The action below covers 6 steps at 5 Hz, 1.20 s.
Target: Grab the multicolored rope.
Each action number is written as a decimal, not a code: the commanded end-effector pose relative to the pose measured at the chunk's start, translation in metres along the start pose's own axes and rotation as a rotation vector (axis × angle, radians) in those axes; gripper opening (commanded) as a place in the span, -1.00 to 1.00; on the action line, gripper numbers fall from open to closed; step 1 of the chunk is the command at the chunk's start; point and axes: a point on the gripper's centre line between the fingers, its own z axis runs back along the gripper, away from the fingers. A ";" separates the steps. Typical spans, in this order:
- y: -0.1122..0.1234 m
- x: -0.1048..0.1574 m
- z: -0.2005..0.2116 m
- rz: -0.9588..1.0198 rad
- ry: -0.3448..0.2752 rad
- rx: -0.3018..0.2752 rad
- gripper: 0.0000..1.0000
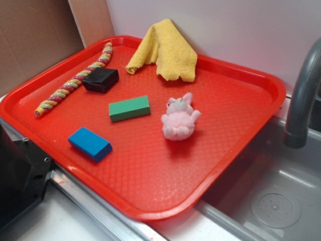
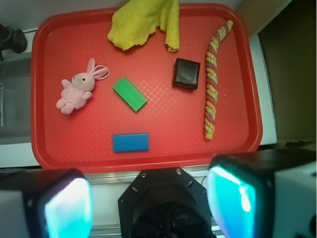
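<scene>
Wrist view, multicolored rope, twisted, pastel, seemingly frayed

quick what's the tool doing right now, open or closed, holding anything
Tool: open, fingers wide apart and holding nothing; the long twisted pastel multicolored rope lies untouched on the red plastic tray.

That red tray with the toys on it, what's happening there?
Nothing is being held yet. The robot's gripper hangs open above the near edge of the tray, touching nothing. It is meant to grab the rope, which lies along one side of the tray, next to a black block. Also lying loose on the tray are a green block, a blue block, a pink bunny and a yellow cloth.
</scene>
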 end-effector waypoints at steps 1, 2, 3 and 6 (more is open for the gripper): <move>0.000 0.000 0.000 0.000 0.000 0.000 1.00; 0.051 0.033 -0.052 0.148 -0.001 0.190 1.00; 0.094 0.035 -0.101 0.177 -0.097 0.097 1.00; 0.136 0.048 -0.194 0.254 -0.063 -0.002 1.00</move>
